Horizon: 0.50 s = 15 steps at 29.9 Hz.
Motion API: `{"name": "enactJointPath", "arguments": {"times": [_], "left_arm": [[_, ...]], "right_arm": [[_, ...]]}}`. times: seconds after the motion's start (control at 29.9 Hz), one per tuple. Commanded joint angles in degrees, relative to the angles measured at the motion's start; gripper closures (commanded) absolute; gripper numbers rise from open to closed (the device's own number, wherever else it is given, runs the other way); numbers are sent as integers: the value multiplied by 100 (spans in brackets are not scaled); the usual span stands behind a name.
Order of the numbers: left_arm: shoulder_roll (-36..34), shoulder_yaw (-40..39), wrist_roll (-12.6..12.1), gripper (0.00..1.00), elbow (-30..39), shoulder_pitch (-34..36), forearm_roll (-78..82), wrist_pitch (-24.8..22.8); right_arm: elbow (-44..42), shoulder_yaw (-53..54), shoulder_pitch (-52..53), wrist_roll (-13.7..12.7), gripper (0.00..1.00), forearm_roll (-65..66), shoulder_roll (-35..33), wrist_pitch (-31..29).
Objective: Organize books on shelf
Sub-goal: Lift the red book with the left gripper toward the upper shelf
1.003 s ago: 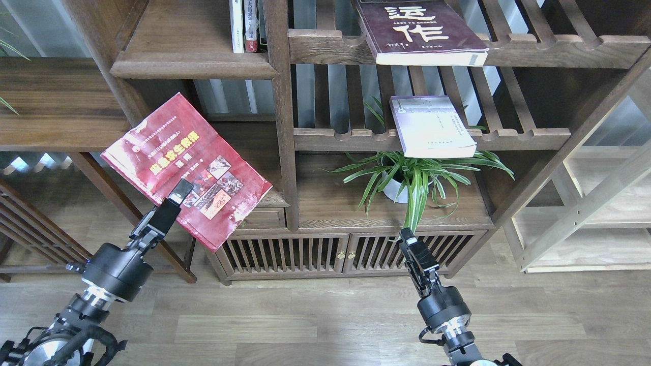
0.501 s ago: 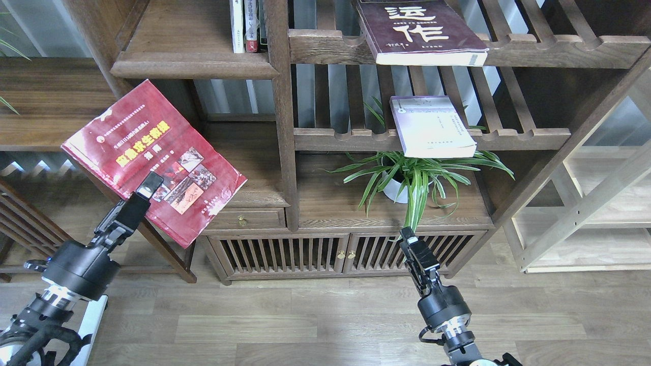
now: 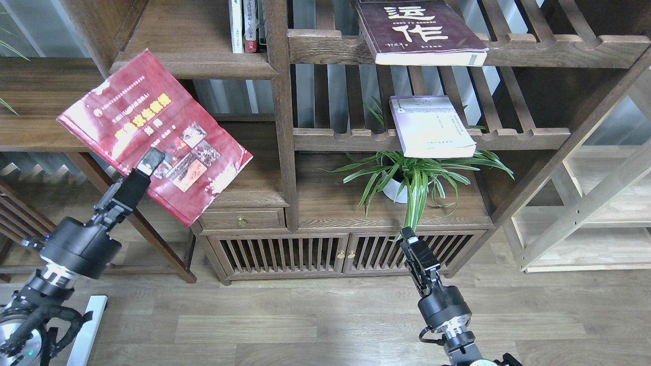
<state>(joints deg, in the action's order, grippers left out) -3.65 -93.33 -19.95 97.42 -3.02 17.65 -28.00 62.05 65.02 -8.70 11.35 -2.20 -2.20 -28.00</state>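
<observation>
Below the shelf (image 3: 193, 65) — left gripper (image 3: 147, 165) raised, clamping tilted red book (image 3: 152, 132) | right gripper (image 3: 409, 241) low — grip unclear

"运作" on maroon book (image 3: 419, 28)

My left arm reaching up and forward from lower left, my left gripper (image 3: 150, 161) clamped on the red book (image 3: 152, 134), my right arm low at centre-right, my right gripper (image 3: 408, 236) pointing up, fingers indistinguishable
</observation>
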Motion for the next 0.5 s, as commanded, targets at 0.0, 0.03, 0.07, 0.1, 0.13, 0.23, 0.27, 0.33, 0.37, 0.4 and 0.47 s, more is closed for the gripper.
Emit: {"name": "enactJointPath", "arguments": {"times": [0.0,0.03,0.07,0.1,0.13,0.23,0.27,0.33,0.37,0.4,0.47], "left_arm": [[-13,-97,-17,100,5,187,-43,0],[-21,-124,-35,100,5,240,-43,0],[-21,-142,-44,100,5,292,-43,0],[-30,-194,-78,100,5,371,-51,0],[-56,-229,-105,100,5,424,-60,0],[-153,-344,-167,100,-4,670,-60,0],[-171,-379,-167,100,-4,740,-60,0],[-188,-440,-167,100,-21,890,-51,0],[-188,-458,-167,100,-21,951,-51,0],[-188,-467,-167,100,-21,987,-51,0],[-206,-484,-167,100,-30,1092,-43,0]], "right_arm": [[0,2,0,17,41,0,0,0],[9,-7,0,17,41,0,0,0],[9,-7,0,25,41,0,0,0],[9,-7,0,25,41,0,0,0],[9,-7,0,25,41,0,0,0],[9,-7,0,34,40,0,0,0],[9,-7,0,34,40,0,0,0],[9,-7,0,34,40,0,0,0],[9,-7,0,34,40,0,9,0],[9,-7,0,34,40,0,9,0],[9,-7,0,34,40,0,9,0]]}}
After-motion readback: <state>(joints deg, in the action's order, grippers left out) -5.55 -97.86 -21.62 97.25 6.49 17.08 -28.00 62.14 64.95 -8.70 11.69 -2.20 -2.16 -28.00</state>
